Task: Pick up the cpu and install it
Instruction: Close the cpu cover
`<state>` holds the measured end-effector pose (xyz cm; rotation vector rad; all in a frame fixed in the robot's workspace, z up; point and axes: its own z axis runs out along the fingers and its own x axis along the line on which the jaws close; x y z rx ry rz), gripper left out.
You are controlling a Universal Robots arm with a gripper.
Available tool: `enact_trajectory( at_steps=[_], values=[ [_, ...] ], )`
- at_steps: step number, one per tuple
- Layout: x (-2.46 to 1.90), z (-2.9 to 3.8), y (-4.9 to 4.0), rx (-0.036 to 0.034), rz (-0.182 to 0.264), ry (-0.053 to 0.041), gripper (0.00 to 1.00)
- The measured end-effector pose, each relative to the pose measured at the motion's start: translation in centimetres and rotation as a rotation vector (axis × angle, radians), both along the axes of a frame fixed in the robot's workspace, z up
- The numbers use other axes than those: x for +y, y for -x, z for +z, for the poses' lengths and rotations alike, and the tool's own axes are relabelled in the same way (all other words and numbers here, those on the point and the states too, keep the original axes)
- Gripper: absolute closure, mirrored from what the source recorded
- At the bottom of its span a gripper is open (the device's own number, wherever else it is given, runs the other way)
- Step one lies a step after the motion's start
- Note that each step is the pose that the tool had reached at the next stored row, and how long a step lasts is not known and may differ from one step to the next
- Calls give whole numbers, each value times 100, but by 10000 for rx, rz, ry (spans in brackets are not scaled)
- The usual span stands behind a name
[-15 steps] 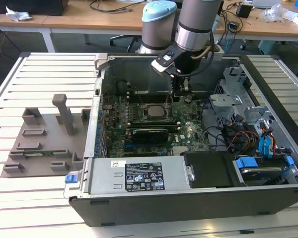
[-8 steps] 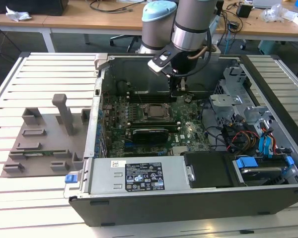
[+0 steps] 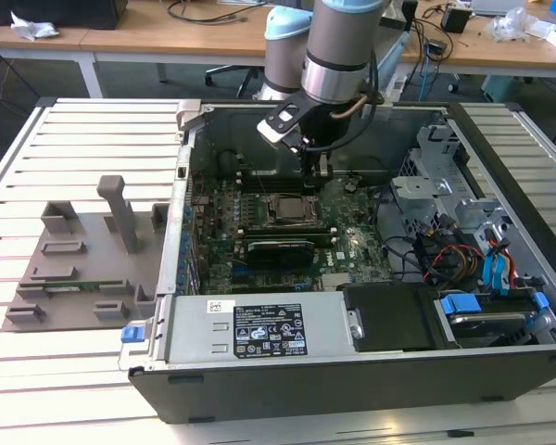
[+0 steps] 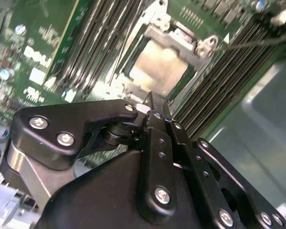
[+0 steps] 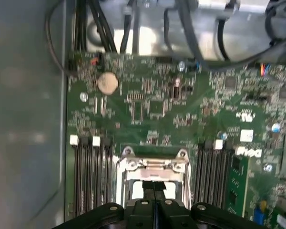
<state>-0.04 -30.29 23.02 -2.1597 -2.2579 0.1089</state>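
Black fingers of the end effector are drawn tight together in the second wrist view, with nothing seen between them. Their tips hang just above the edge of the socket. The cpu lies flat inside that socket, its pale silver top showing through the metal frame around it. Rows of dark memory slots run along both sides of the socket on the green motherboard. A round coin battery sits farther along the board. In the exterior view the arm reaches down into the open computer case, which lies on a slatted table. A grey tray rests on the table beside the case, at the exterior view's left.
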Motion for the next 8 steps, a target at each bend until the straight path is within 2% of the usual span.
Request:
enact_trajectory(
  at_steps=[1,5,8],
  values=[
    [0,-18,34,1,-1,1,89],
    [0,-150,297,0,0,0,89],
    [0,-186,340,0,-1,0,89]
  ],
)
